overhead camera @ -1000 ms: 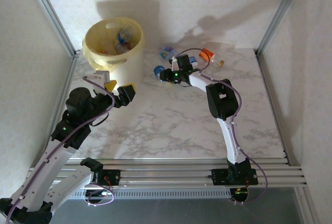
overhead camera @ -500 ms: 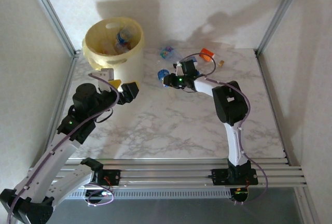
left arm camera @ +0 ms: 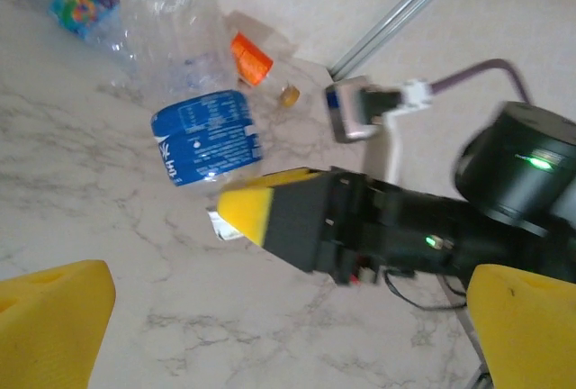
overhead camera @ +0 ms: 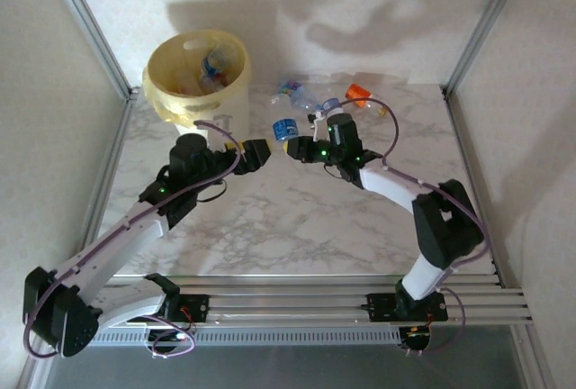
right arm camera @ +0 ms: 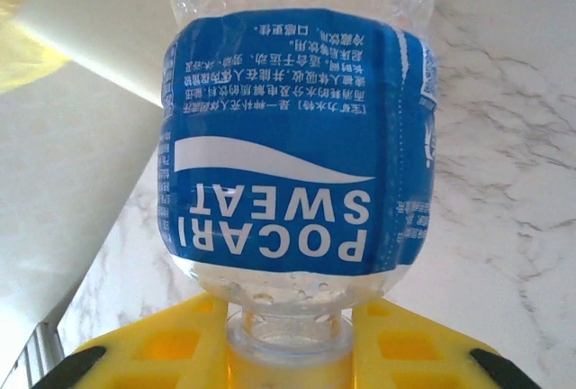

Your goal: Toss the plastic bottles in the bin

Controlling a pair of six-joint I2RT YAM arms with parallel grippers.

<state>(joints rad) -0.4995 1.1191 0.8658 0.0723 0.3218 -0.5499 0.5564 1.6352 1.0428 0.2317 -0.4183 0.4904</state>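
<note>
My right gripper (overhead camera: 294,147) is shut on the neck of a clear crushed bottle with a blue Pocari Sweat label (overhead camera: 285,128), whose body sticks out past the yellow fingers (right arm camera: 162,353). In the right wrist view the neck sits squeezed at the gripper (right arm camera: 288,357) and the blue-labelled bottle (right arm camera: 297,182) hangs over the marble. My left gripper (overhead camera: 261,151) is open just left of it, holding nothing; its wrist view shows the blue-labelled bottle (left arm camera: 209,142) ahead of the left gripper (left arm camera: 288,335). The pale-yellow bin (overhead camera: 227,105) stands far left with several bottles inside.
More bottles lie at the back of the table: one with a colourful label (overhead camera: 290,90), a clear one (overhead camera: 310,99), and an orange-labelled one (overhead camera: 358,94). A small brown piece (overhead camera: 382,110) lies beside them. Metal frame posts (overhead camera: 468,38) border the marble table (overhead camera: 297,227).
The right gripper has drawn back toward the table's middle with the blue-labelled bottle in it. The left arm has swung right from beside the bin until its gripper faces the right one.
</note>
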